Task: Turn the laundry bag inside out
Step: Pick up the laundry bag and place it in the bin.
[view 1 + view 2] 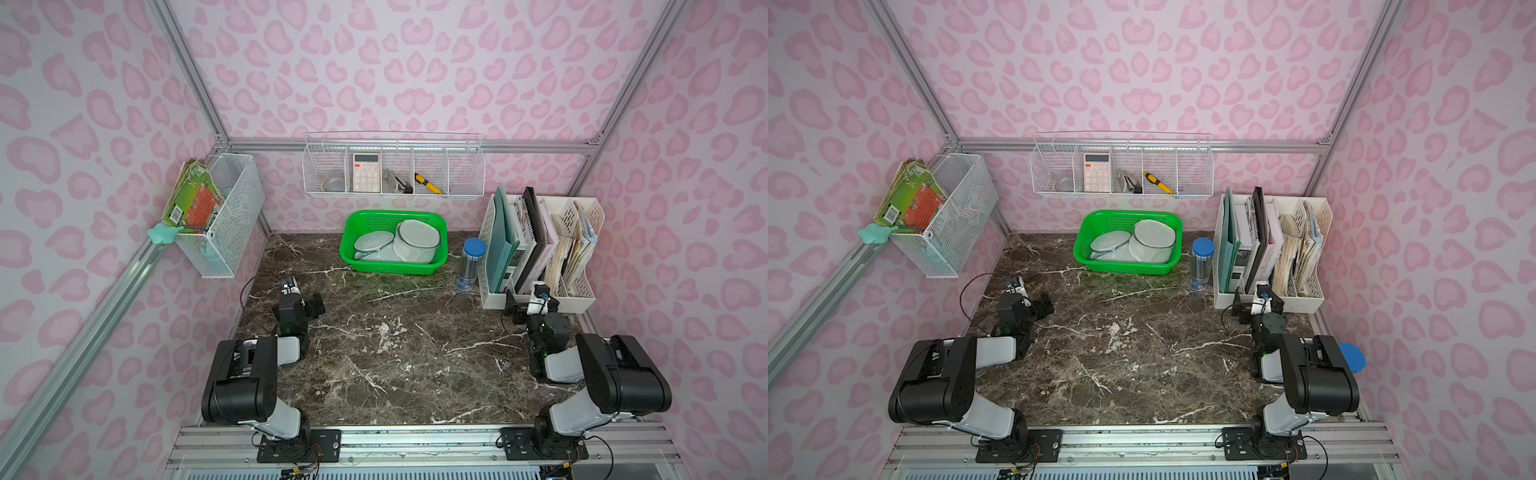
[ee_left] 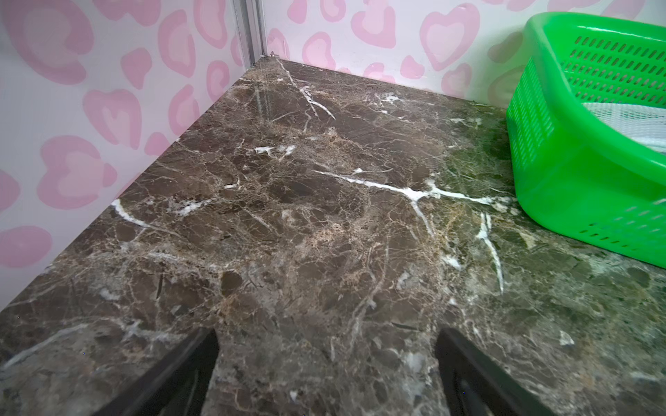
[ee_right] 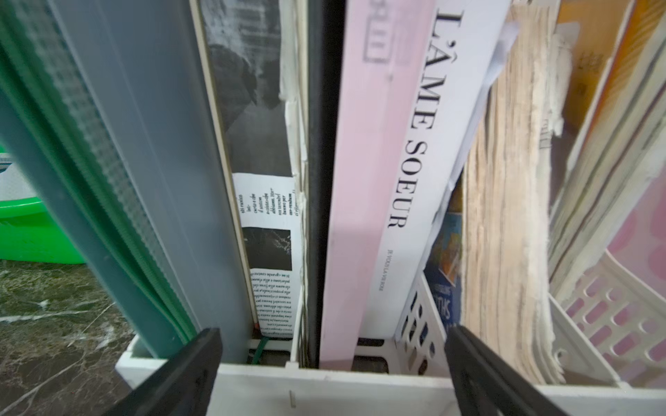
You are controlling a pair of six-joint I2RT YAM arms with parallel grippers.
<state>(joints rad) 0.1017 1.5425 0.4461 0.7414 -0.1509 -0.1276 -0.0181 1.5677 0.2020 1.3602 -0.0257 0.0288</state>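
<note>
White mesh laundry bag [image 1: 417, 243], drum-shaped, sits inside the green basket [image 1: 390, 266] at the back of the desk [image 1: 395, 357], just beside a flatter round mesh bag [image 1: 373, 242] in the same basket. Neither claw touches either bag. Left claw [image 2: 326, 336]: jaws spread wide, empty, low over bare marble, basket near. Right claw [image 3: 333, 336]: jaws likewise spread wide, empty, facing the white file rack [image 3: 324, 387] of books, close to its front wall.

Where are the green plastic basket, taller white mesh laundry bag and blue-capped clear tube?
green plastic basket [image 1: 390, 267]: in a top view, front wall.
taller white mesh laundry bag [image 1: 417, 237]: in a top view, flat top face.
blue-capped clear tube [image 1: 473, 247]: in a top view, blue cap.
</note>
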